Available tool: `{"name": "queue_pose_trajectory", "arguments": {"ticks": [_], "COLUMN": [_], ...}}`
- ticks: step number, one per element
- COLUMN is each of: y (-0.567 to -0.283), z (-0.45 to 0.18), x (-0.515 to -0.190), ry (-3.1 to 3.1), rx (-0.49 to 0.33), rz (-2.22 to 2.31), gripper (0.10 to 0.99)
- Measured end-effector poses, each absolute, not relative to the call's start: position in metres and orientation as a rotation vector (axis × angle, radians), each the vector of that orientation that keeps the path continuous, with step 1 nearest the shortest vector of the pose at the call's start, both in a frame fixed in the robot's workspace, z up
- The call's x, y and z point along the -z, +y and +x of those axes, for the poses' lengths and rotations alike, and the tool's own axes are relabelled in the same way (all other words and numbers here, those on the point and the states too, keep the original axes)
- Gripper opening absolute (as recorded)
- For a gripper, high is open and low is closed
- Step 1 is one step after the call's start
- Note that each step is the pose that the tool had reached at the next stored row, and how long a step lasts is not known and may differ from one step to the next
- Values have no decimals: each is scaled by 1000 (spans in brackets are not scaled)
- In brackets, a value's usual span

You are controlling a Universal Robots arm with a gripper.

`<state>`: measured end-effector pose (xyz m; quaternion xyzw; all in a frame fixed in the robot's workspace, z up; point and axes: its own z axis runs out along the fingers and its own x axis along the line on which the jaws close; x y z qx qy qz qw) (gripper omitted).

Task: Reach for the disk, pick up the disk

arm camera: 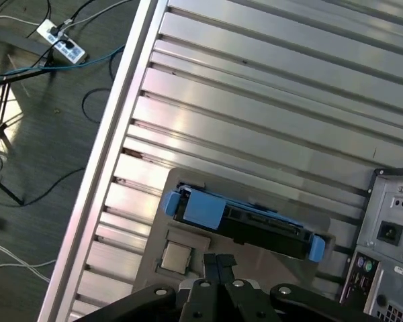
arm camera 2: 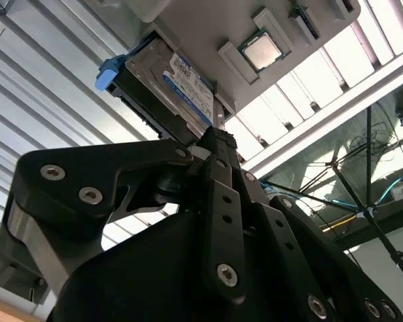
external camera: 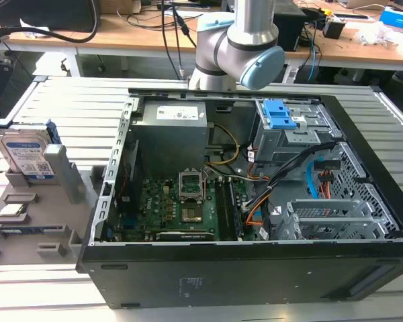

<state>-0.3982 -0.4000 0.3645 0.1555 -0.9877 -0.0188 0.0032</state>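
gripper (arm camera: pixel 217 263): i am seeing the fingers sitting together in both wrist views (arm camera 2: pixel 218 137), with nothing clamped between them. they are pointing toward the holder and are apart from the disk.
disk (external camera: pixel 28 157): i am finding it well off to the exterior view's left, outside the computer case. it is standing on edge in a grey holder, its white-and-blue label facing the camera.
disk from the wrist: in the first wrist view (arm camera: pixel 242 221) i am looking at its thin edge, with the blue bracket showing at both ends. in the second wrist view (arm camera 2: pixel 168 84) the label is showing.
holder (external camera: pixel 60 201): it is lying flat on the slatted metal table (external camera: pixel 74 100), just beside the case.
chip (arm camera: pixel 176 257): a small square processor is sitting in a pocket of the holder, near the disk but not touching it.
computer case (external camera: pixel 255 268): it is lying on its side with the panel off, so the board, cables and a grey drive cage are showing.
arm (external camera: pixel 238 47): in the exterior view i am seeing its grey joint with a pale blue cap rising behind the case.
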Motion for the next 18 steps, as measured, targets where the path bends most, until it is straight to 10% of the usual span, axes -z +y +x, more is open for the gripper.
{"name": "queue_pose_trajectory", "arguments": {"ticks": [18], "y": [-400], "z": [-398], "x": [-364], "ry": [-2996], "rx": [58], "rz": [903], "gripper": [106]}}
